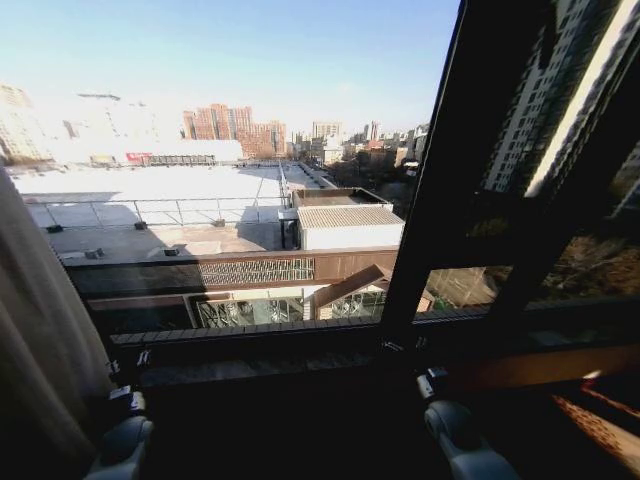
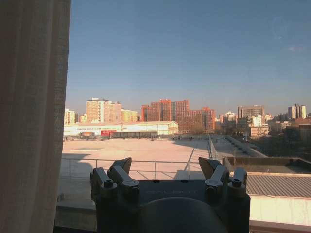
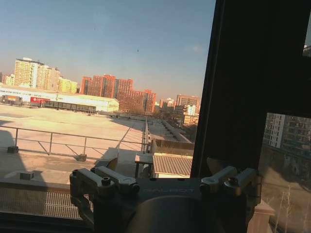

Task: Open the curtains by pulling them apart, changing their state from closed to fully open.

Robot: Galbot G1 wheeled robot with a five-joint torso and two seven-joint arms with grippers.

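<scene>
One sheer off-white pleated curtain [image 1: 35, 340] hangs bunched at the far left of the window, and it also runs along one side of the left wrist view as the curtain [image 2: 29, 116]. The glass beside it is uncovered and shows rooftops and city buildings. My left gripper [image 1: 125, 398] sits low beside the curtain's edge; in its wrist view the left gripper [image 2: 167, 167] is open with only the window behind it. My right gripper [image 1: 432, 384] is low by the dark window post, and the right gripper [image 3: 163, 165] is open, holding nothing.
A thick dark window post [image 1: 450, 170] stands right of centre, with more glass beyond it. A dark sill [image 1: 280, 350] runs across just ahead of both grippers. A patterned surface [image 1: 600, 425] shows at the lower right.
</scene>
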